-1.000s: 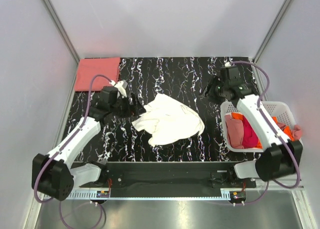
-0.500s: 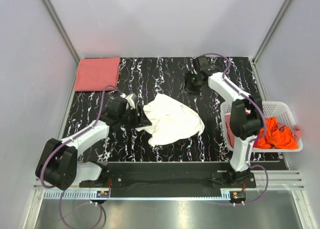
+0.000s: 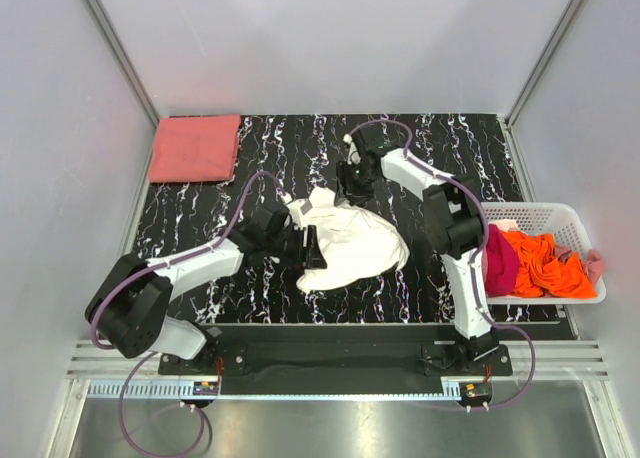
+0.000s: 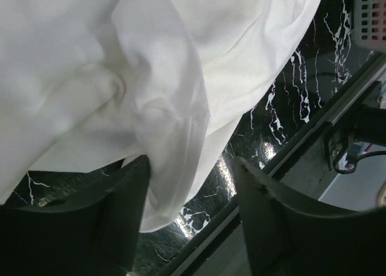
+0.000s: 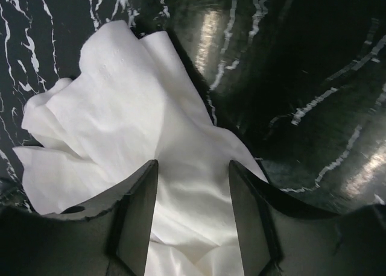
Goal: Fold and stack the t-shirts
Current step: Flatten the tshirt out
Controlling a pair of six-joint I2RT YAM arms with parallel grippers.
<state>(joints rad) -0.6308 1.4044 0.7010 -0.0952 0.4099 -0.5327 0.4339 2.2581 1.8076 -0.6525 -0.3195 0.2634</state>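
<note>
A crumpled cream-white t-shirt (image 3: 355,243) lies mid-table. My left gripper (image 3: 305,246) is at its left edge, jaws open, and a hanging fold of the shirt (image 4: 169,137) drapes against the left finger (image 4: 114,216). My right gripper (image 3: 352,188) is at the shirt's far edge, open, its fingers straddling white cloth (image 5: 120,119) without pinching it. A folded salmon-pink t-shirt (image 3: 195,148) lies at the far left corner. Magenta (image 3: 500,263), orange (image 3: 545,263) and dusty pink (image 3: 596,268) t-shirts sit in the basket.
The white slatted basket (image 3: 560,211) stands at the right edge, and its corner (image 4: 374,17) shows in the left wrist view. The black marbled table (image 3: 440,148) ends at a metal rail (image 3: 330,333) in front. Grey walls enclose three sides.
The right arm swung left from above the basket to the white shirt's far edge. The left gripper slid right onto the shirt's left edge and its jaws narrowed somewhat.
</note>
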